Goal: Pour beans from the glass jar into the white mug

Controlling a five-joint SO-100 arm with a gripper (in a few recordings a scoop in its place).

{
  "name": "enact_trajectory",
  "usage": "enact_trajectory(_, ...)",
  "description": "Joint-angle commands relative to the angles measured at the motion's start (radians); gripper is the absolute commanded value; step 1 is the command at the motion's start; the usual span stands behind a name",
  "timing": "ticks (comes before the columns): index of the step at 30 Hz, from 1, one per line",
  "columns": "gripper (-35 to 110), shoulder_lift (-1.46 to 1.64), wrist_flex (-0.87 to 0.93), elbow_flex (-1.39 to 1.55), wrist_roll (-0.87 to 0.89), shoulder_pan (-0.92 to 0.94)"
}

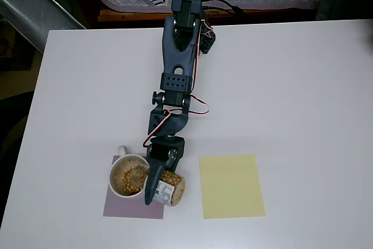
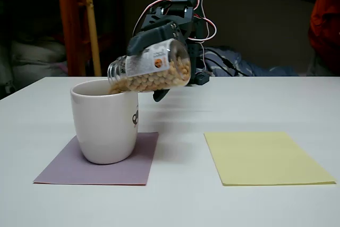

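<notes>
Pouring now, the hand (image 1: 156,183) grips the tilted glass jar (image 2: 150,73) over the white mug (image 2: 104,122); steeper tipping should empty the remaining beans (image 2: 159,82).

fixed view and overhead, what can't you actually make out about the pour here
- How full the white mug is: in the fixed view its opaque wall hides the inside; in the overhead view the glass jar and pincer cover part of its mouth.
- The jar label's text: too small in both views.
- The pincer's far finger: hidden behind the jar in the fixed view.
- The dark mark on the mug: cut off by the mug's curve in the fixed view.
</notes>
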Motion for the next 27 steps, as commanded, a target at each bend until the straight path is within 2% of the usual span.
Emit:
enact_trajectory(1,0,0.043,0.023,0.005,-0.104,0.005)
enact_trajectory(19,0,0.135,-0.048,0.074,-0.614,-0.017)
enact_trajectory(27,0,0.279,-0.219,0.331,-0.905,-0.051)
